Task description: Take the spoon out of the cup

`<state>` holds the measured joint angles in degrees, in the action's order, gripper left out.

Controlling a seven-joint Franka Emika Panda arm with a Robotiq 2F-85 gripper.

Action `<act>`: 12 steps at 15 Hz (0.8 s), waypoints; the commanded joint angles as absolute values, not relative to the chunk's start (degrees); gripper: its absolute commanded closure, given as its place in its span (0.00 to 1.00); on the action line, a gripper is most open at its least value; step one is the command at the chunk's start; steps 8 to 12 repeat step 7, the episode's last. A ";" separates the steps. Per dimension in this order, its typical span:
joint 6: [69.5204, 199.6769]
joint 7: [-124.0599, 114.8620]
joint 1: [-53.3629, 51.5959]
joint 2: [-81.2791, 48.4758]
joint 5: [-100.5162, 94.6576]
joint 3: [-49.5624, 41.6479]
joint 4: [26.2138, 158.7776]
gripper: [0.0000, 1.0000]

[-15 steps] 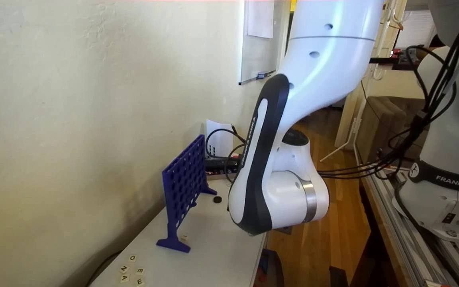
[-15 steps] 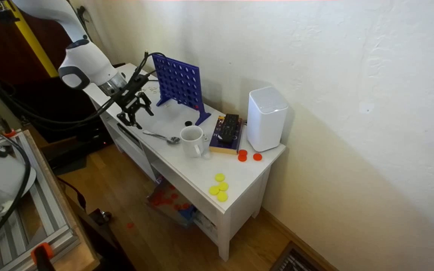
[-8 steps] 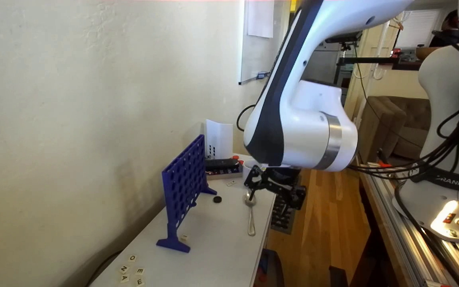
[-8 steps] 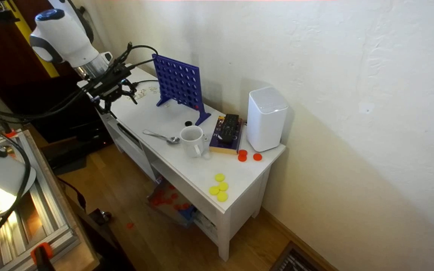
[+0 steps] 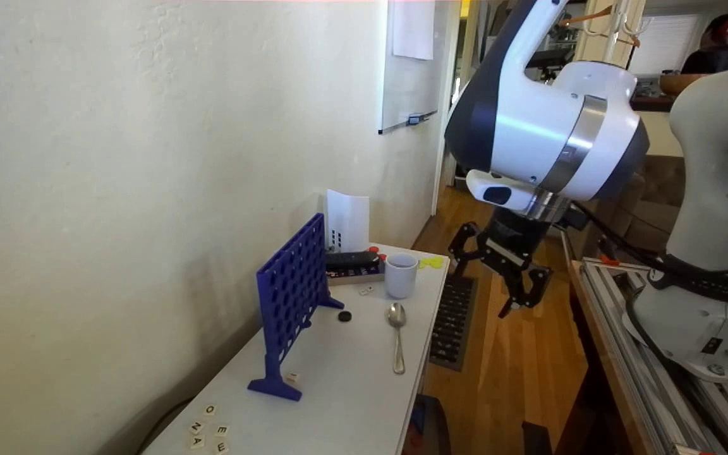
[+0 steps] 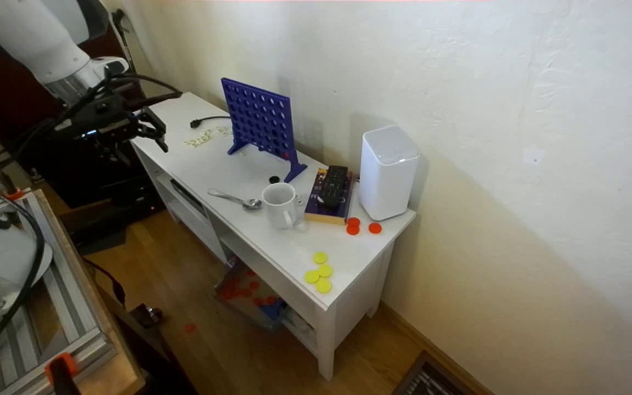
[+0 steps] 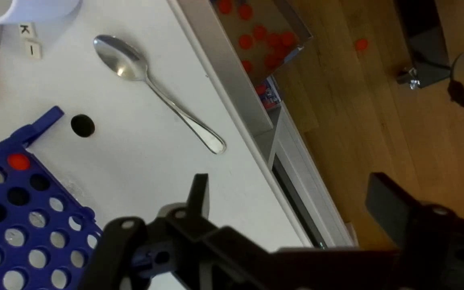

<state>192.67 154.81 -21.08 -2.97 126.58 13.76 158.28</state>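
The spoon (image 7: 135, 68) lies on the table (image 5: 339, 379) outside the cup (image 5: 400, 276), a strip short of the table's edge. The gripper (image 7: 288, 197) hangs near that edge, fingers spread apart. Under the table, a container (image 7: 274, 18) holds red discs (image 7: 245, 12).

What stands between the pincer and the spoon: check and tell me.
Nothing visible: the wrist view shows the spoon whole, past the open pincer. The spoon lies on the table, outside the cup; the blue game board stands off to the side, nearer the wall.
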 commanded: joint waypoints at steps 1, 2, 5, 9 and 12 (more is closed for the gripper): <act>193.29 157.78 -20.21 2.18 142.38 15.67 158.18 0.00; 193.77 157.92 -20.63 3.32 146.72 15.56 157.96 0.00; 193.13 155.25 -21.28 1.35 144.39 15.16 157.75 0.00; 193.09 154.96 -21.26 1.17 144.04 15.12 157.75 0.00; 193.09 154.96 -21.26 1.17 144.04 15.12 157.75 0.00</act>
